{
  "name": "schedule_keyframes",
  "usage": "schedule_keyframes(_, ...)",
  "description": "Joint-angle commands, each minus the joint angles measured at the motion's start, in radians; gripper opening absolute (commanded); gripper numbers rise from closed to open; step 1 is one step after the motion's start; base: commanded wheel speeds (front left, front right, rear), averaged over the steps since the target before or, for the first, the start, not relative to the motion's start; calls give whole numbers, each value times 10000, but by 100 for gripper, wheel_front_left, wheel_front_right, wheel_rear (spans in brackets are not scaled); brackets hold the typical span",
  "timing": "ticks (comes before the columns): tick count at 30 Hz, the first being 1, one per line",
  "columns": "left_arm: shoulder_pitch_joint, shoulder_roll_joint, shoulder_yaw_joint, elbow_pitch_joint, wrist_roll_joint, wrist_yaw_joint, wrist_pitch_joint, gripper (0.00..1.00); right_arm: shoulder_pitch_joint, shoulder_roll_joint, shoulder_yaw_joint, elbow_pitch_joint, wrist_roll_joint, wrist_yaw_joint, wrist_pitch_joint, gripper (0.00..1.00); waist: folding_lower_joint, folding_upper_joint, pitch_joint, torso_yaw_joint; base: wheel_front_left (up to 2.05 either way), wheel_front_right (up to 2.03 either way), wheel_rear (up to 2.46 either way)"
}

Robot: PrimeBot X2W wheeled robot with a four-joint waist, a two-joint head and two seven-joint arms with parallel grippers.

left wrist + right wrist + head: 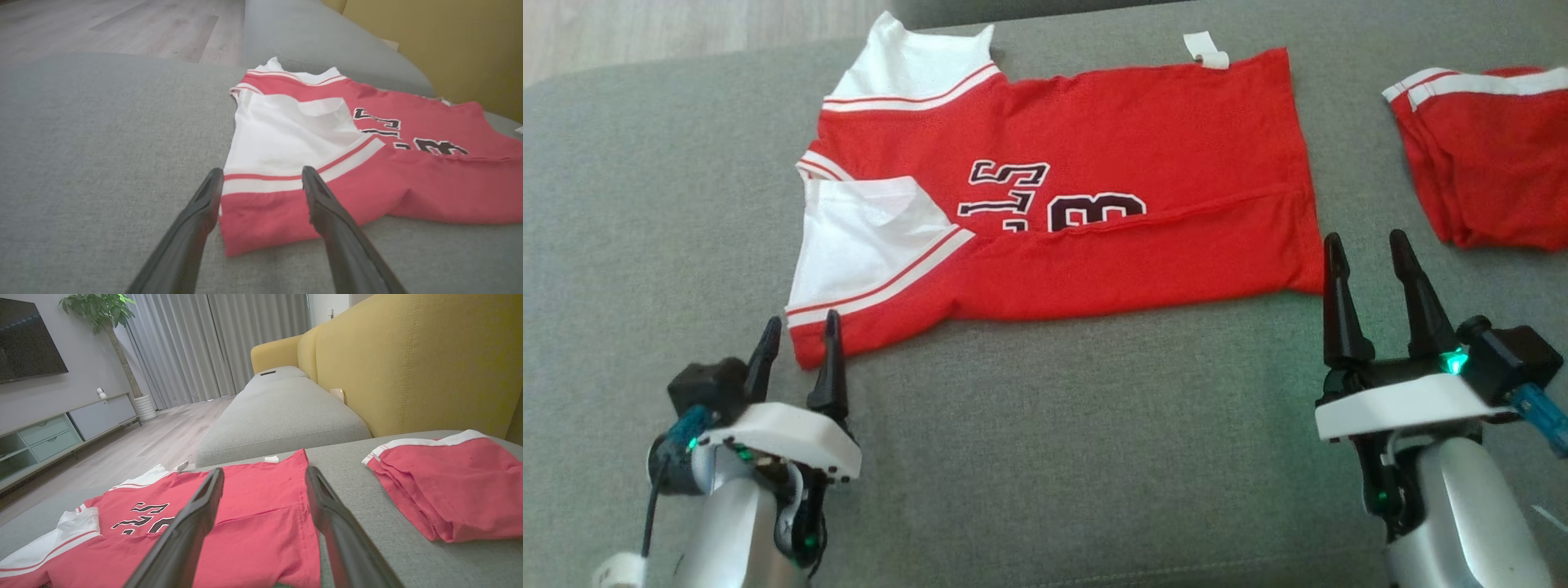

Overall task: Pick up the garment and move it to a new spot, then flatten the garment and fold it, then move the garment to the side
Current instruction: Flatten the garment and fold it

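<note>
Nearby, red shorts (pixel 1486 163) beside jersey (pixel 1143 139)

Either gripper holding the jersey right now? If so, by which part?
Nothing held. The left gripper and right gripper are both open, poised by the jersey's near corners.

Grey sofa (pixel 282 412), yellow backrest (pixel 408 363), wood floor (pixel 155 445), grey curtains (pixel 204 343), television (pixel 28 339), potted plant (pixel 98 310)

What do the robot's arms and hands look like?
The left gripper and right gripper each have two long, pointy black fingers on a white plate. The forearms are shiny silver. Small green lights glow on both. A blue plug sticks out of each, and a thin black cable hangs by the left one.
</note>
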Motion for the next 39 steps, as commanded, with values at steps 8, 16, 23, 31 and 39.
schedule_keyframes(8, -1383, 564, 395, 1780, 277, 768, 363, 100, -306, 59, 351, -525, 0, -9, 42, 100, 0, 0, 376, -296, 0, 0, 0)
schedule_keyframes(16, -1992, 775, 201, 2984, 310, 677, 808, 100, -383, 62, 351, -505, -42, -9, 162, 100, 0, 0, 543, -423, 0, 0, 0)
schedule_keyframes(23, -2258, 769, -29, 3171, 255, 256, 525, 0, -541, 57, 7, -277, -264, -9, 477, 100, 0, 0, 502, -298, 0, 0, 0)
schedule_keyframes(31, -2333, 690, -377, 1803, 465, 2, -30, 0, -1001, 63, -607, 749, -302, -9, 1541, 100, 0, 0, 412, 122, 0, 0, 0)
schedule_keyframes(39, -1945, 658, -590, 2, 766, -119, -54, 0, -1944, 65, -969, 3059, 497, -9, 2337, 100, 0, 0, 562, 402, 0, 0, 0)
